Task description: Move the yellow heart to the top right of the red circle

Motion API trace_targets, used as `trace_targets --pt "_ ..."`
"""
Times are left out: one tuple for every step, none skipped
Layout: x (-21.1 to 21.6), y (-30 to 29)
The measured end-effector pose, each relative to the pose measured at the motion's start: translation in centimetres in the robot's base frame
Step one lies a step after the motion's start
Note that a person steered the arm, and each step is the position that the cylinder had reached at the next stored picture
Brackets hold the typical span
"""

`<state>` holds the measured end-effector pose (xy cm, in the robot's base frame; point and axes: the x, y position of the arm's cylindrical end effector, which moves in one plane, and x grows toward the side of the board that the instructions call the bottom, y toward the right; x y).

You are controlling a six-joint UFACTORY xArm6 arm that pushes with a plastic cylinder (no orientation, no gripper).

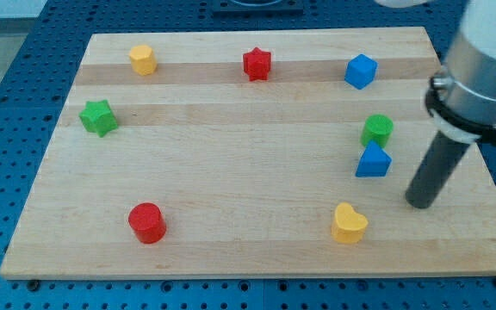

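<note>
Sitting near the board's bottom edge, right of centre, the yellow heart (350, 224) lay well apart from the red circle (147, 223) at bottom left. My tip (420, 204) stood upper right of the heart, beside the blue triangle (373, 161); no fingers, no readable writing.

The board (231, 172) is pale wood with visible grain in long glued strips, smooth and matt. The blocks, such as the yellow heart (349, 224) and red circle (147, 223), look like smooth, faintly shiny plastic. The rod (437, 170) is dark and matt.
</note>
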<state>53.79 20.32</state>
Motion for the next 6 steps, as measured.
trace_targets --pt "0.0 0.0" --pt "0.0 -1.9" --pt "0.0 -3.5" --pt "0.0 -5.2" --pt "0.0 -5.0" --pt "2.1 -2.5"
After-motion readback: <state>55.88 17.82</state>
